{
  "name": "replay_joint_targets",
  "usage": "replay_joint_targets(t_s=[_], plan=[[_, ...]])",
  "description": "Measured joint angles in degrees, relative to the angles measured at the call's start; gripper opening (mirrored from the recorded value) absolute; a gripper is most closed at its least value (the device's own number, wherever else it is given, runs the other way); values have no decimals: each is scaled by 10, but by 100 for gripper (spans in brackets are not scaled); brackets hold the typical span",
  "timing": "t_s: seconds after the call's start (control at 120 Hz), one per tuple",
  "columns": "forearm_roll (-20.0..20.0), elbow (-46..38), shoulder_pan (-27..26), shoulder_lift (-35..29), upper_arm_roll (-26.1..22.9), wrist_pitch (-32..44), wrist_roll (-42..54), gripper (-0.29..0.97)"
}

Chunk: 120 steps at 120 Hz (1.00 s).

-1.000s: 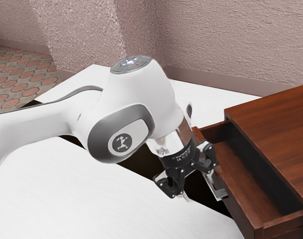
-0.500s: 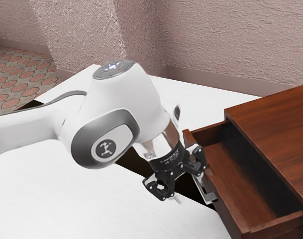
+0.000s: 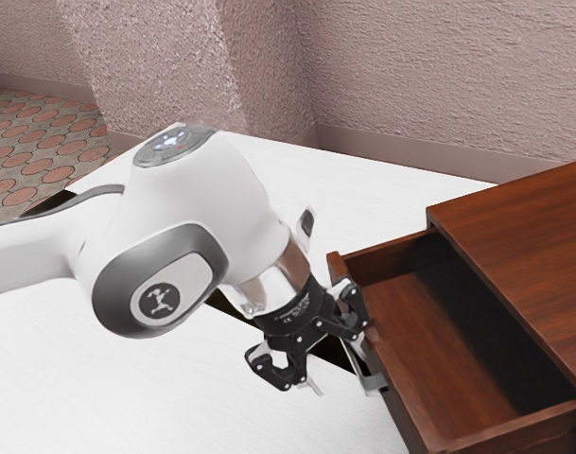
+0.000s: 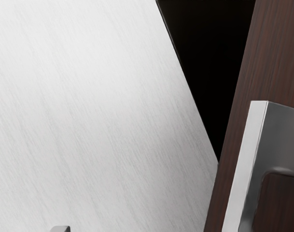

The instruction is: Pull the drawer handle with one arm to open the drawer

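Observation:
The dark wooden drawer [image 3: 439, 350] stands well out of its cabinet [image 3: 524, 246], and its inside looks bare. A silver bar handle [image 3: 368, 376] is fixed to the drawer's front. My black gripper [image 3: 340, 378] is at that handle with its fingers spread apart, so it is open. One fingertip [image 3: 313, 385] hangs free over the white table, and the other sits at the handle. In the wrist view the handle [image 4: 262, 159] stands off the brown drawer front [image 4: 277, 53], and a grey fingertip [image 4: 60, 228] shows far from it.
The white table [image 3: 98, 378] lies under my arm, with a dark gap [image 3: 231, 307] running below the hand. A patterned floor [image 3: 32, 142] and pink walls lie beyond. The cabinet fills the exterior view's right.
My hand has moved toward the exterior view's left and the drawer has slid out with it, showing much more of its inside. The fingers keep the same spread.

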Motion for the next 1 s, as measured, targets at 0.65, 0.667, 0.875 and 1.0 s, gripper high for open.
replay_joint_targets(t_s=[0.65,0.667,0.875,1.0], plan=[[12,-77,17,-86,1,11,-1,38],[12,-78,17,-87,1,11,-1,38],[15,-98,21,-113,1,11,-1,38],[17,-102,22,-117,1,11,0,38]])
